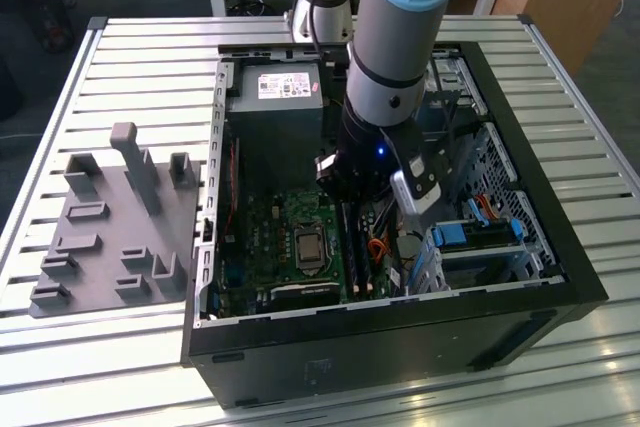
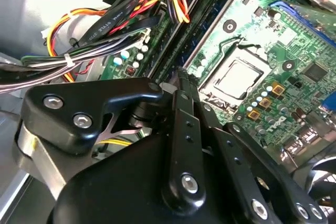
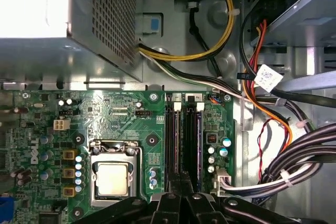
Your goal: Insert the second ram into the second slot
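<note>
The pincer (image 3: 181,195) stands pressed together directly over the memory slots beside the processor socket (image 3: 112,178). The second ram (image 3: 198,142) appears seated in its slot (image 3: 197,109), so insertion looks nearly or fully done.

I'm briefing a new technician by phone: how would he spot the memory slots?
Look into the open black computer case, at the green motherboard on its floor. Beside the silver-lidded processor socket, toward the exterior view's right, run the memory slots: long, narrow, parallel black strips, unlike anything around them.
</note>
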Controlling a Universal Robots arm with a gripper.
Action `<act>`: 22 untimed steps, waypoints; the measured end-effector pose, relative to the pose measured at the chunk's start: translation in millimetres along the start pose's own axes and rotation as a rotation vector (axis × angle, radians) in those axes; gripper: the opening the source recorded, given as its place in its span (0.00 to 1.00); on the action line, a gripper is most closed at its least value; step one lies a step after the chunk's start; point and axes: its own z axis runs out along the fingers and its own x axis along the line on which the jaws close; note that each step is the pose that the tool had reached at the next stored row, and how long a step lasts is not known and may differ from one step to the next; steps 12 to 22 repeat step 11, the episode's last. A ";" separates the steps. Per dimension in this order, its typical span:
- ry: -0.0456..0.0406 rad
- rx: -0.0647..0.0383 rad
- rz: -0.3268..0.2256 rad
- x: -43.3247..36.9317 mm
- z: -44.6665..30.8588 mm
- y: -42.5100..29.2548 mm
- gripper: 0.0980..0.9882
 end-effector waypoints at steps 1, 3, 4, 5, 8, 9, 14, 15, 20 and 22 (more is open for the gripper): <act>0.0000 0.000 0.000 0.1 -1.7 0.0 0.00; 0.0000 0.000 0.000 0.2 -4.9 0.2 0.00; 0.0000 0.000 0.000 0.2 -6.0 0.2 0.00; 0.0000 0.000 0.000 0.3 -6.6 0.2 0.00; -0.0001 -0.001 0.000 0.2 -6.5 0.3 0.00; 0.0000 -0.001 0.000 0.2 -6.5 0.3 0.00; 0.0000 -0.001 0.000 0.2 -6.5 0.2 0.00; 0.0000 -0.001 0.000 0.2 -6.5 0.2 0.00; 0.0000 -0.001 0.000 0.2 -6.5 0.2 0.00; 0.0000 -0.001 0.000 0.2 -6.5 0.2 0.00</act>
